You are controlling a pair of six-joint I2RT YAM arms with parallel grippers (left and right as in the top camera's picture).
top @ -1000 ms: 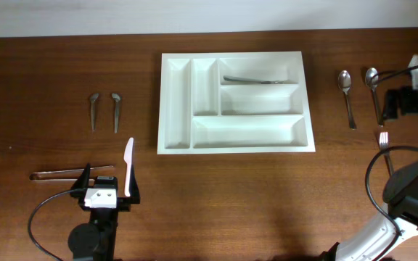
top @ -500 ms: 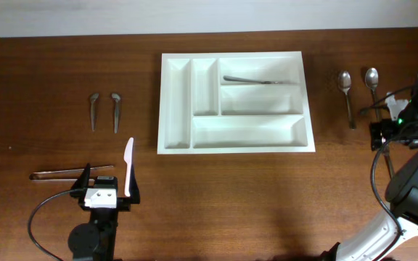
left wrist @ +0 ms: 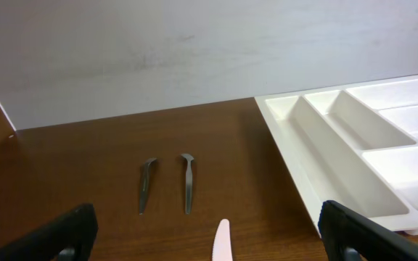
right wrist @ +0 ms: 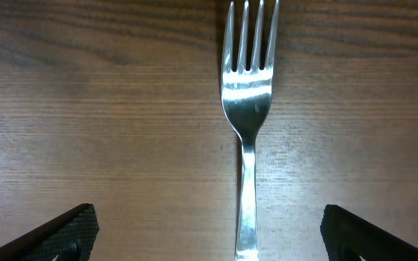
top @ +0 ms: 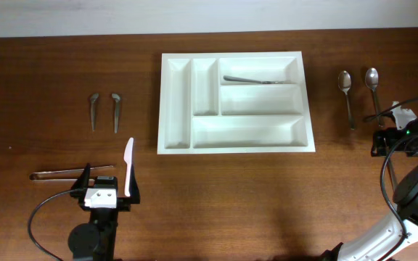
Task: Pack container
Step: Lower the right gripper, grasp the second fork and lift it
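- Overhead, dark wooden counter (top: 49, 58) filling the view from edge to edge, with a pale wall (left wrist: 158, 51) along its far side.
- Toward the far side, about midway across, white container (top: 236, 148) lying flat, with bare wood on all four sides of it.
- Inside it, two narrow upright compartments on the left and three long horizontal ones on the right, with one metal utensil (top: 256, 80) lying lengthwise in the farthest long compartment.
- Left of the container and well apart from it, two small metal pieces (top: 93, 109) (top: 115, 110) side by side.
- Near the front edge on the left, left gripper (top: 109, 177) with jaws spread wide and grasping nothing.
- At that gripper, white plastic knife (top: 128, 167) flat on the counter, its tip showing between the jaws in the left wrist view; metal tongs (top: 67, 172) lying crosswise just beside.
- Right of the container, two spoons (top: 347, 90) (top: 373, 83) side by side, bowls toward the wall.
- Close to the right edge, right gripper (top: 392, 139) over a metal fork (right wrist: 249, 109), jaws released wide on either side of the handle, apart from it, tines pointing away from the wrist camera.
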